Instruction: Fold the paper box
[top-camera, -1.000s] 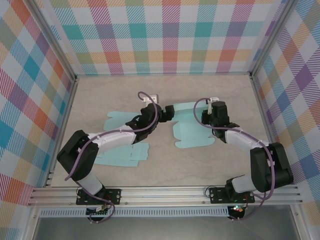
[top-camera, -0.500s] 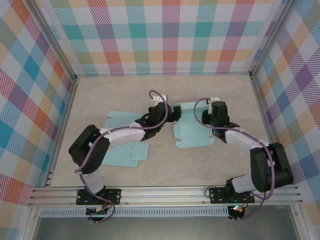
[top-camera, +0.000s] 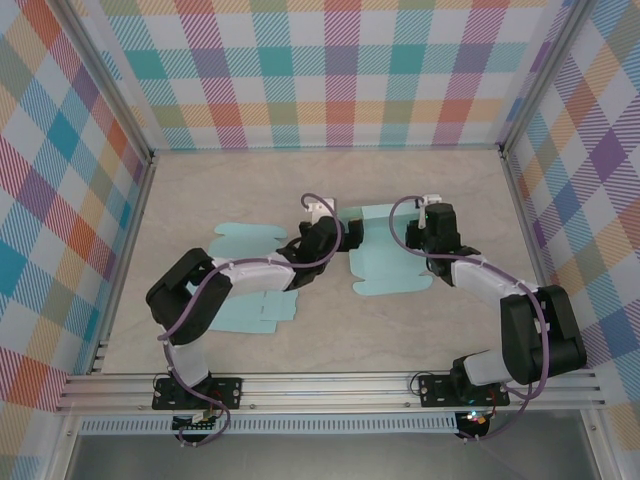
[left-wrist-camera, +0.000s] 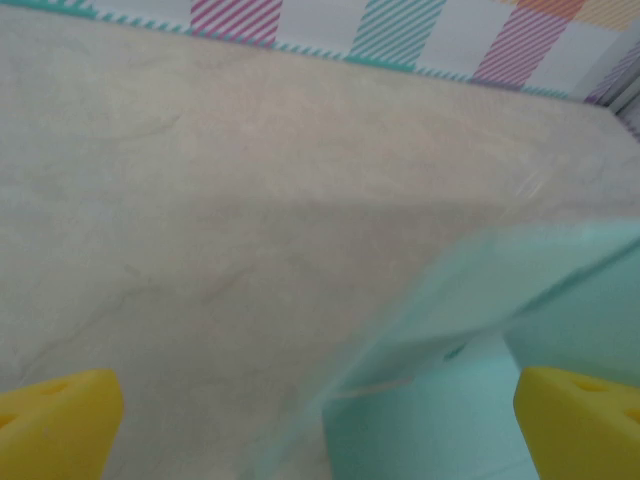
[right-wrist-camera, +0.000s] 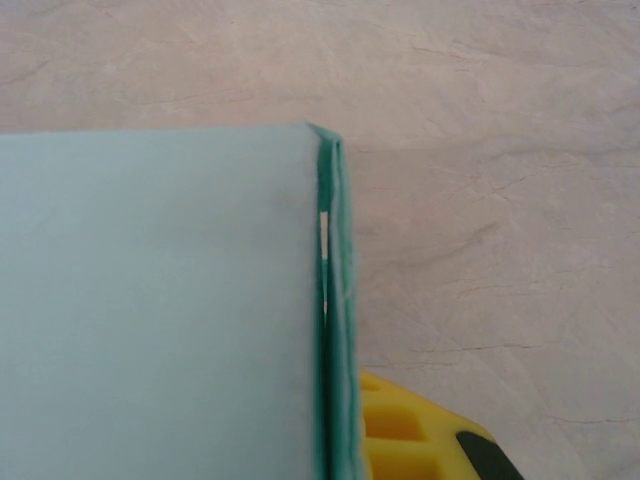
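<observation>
Teal paper box (top-camera: 385, 262) lies nearly flat on the table (top-camera: 230, 190); right claw (top-camera: 428, 240) pinches its right edge; left claw (top-camera: 346, 238), at its left edge, gapes wide; one edge looks doubled; most folding is left.

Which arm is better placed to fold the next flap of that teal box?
Probably the left: the left gripper is open at the free left edge of the paper box, while the right gripper is shut on its right edge, anchoring it.

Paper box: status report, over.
Left gripper open, at left edge of paper box. Right gripper shut on its doubled right edge. Spare sheets to the left, apart.
</observation>
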